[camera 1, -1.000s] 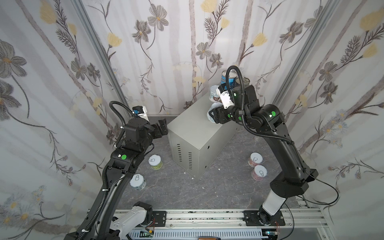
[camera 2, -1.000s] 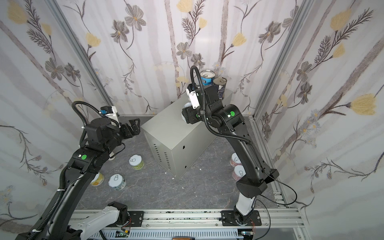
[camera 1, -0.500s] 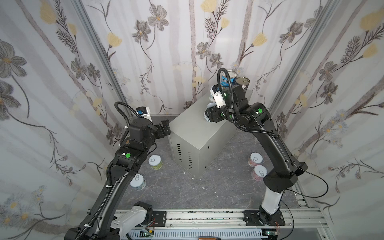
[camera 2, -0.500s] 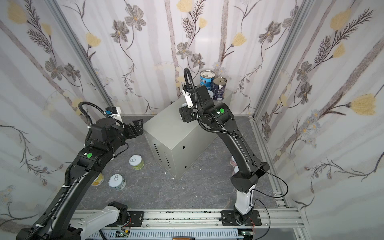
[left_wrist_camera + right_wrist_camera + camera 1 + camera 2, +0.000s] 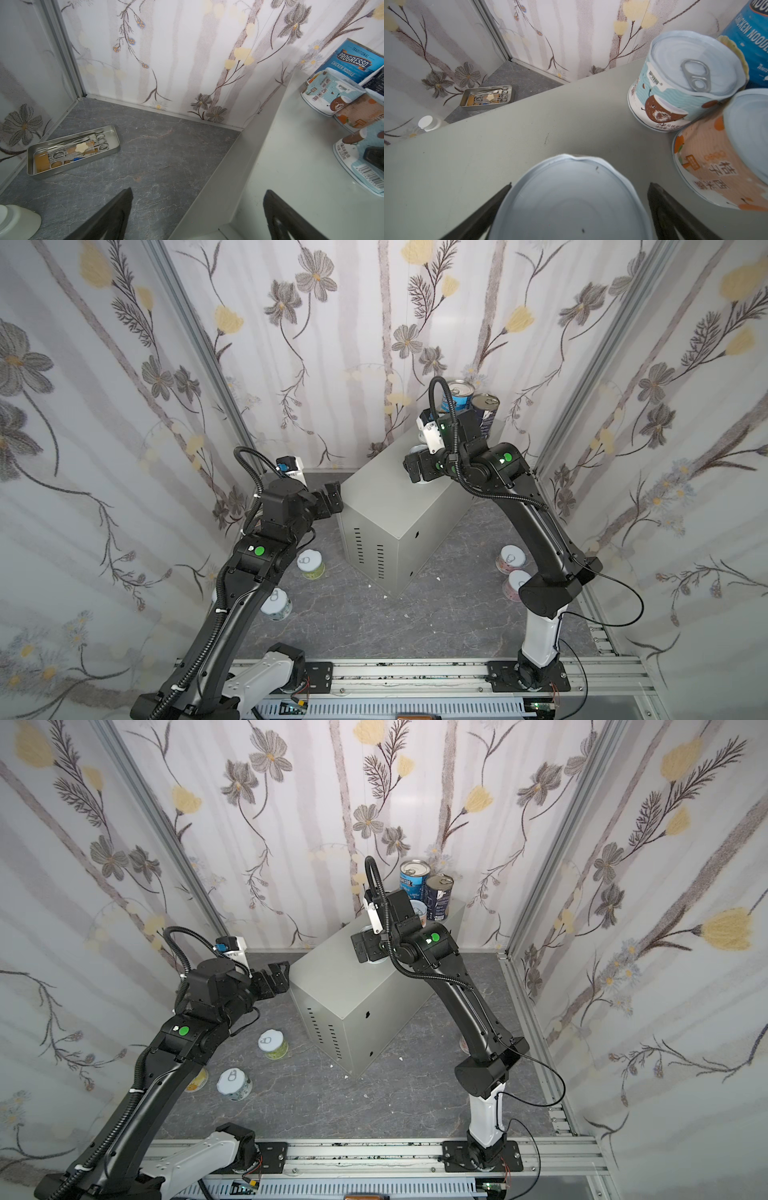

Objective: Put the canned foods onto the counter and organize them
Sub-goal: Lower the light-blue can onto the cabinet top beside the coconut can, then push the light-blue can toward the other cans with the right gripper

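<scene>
Pale-lidded can point(image 5: 571, 199) stands upright on the grey worktop point(image 5: 386, 497). The right tool point(image 5: 580, 185) straddles it, released, jaws spread wide either side of the lid. Just beside it are a coconut-label can point(image 5: 685, 83) and an orange-label can point(image 5: 716, 162). The blue Progresso tin point(image 5: 413, 880) and the navy tin point(image 5: 438, 896) stand at the back corner. The left tool point(image 5: 198, 191) hovers at the worktop's left edge, spread and empty. Down on the stone surface point(image 5: 436, 614), a green-label can point(image 5: 310, 564) and a white-label can point(image 5: 276, 603) stand left of the worktop.
</scene>
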Robot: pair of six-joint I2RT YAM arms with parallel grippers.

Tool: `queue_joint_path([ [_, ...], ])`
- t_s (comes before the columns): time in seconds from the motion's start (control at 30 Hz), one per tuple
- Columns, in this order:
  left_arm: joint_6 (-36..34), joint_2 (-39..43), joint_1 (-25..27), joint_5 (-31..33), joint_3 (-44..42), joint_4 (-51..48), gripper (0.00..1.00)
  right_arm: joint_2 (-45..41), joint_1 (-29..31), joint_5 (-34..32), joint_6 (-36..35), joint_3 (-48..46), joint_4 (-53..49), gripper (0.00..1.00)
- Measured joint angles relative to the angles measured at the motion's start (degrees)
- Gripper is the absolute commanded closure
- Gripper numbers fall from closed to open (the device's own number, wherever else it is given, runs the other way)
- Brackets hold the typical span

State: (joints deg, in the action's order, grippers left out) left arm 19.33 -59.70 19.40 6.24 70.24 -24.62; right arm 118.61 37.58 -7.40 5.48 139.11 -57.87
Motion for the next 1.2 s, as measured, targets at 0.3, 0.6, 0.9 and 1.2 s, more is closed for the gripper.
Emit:
queue_joint_path([
  [0.3,0.00,0.31,0.00,-0.35,-0.42,0.39,0.00,-3.74,-0.20,1.75,-0.68,0.04,3.63,0.00],
  [0.6,-0.04,3.67,0.00,-0.22,-1.05,0.42,0.00,-11.02,-0.20,2.34,-1.25,-0.28,6.88,0.10],
  [0.9,0.00,7.58,0.00,0.37,-2.78,0.35,0.00,-27.54,0.63,2.97,-0.94,-22.60,14.36,0.36],
  [1.2,0.17,11.72,-0.07,1.42,-8.68,0.11,0.00,-43.47,1.84,5.51,1.62,-51.30,27.10,0.44],
])
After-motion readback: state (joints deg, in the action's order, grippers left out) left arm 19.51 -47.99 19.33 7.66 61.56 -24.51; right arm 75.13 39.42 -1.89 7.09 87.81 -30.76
